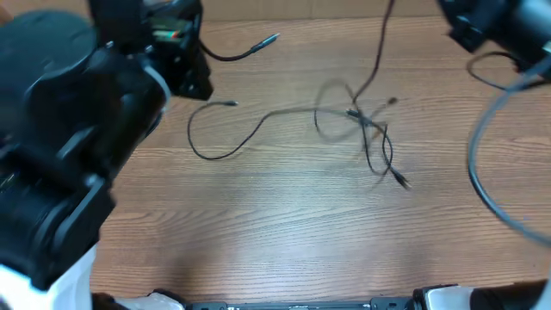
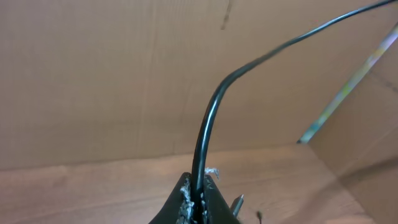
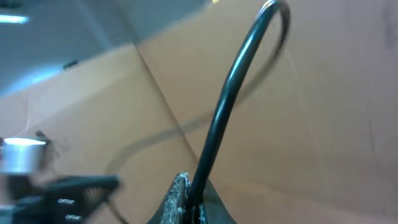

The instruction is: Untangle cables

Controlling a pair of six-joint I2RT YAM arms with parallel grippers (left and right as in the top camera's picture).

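Two grippers, both fully closed. At left, one black cable (image 2: 208,118) pinched in the left gripper (image 2: 198,200). On the table (image 1: 258,224), a knot of cables (image 1: 366,129), strand count unclear, one long loop trailing leftward. At right, one cable strand (image 3: 227,99) clamped in the right gripper (image 3: 188,202).

Robot lab workcell: wood-grain table (image 1: 258,224), plain cardboard walls (image 2: 93,74) around it, bulky black robot arm (image 1: 69,129) at edge.
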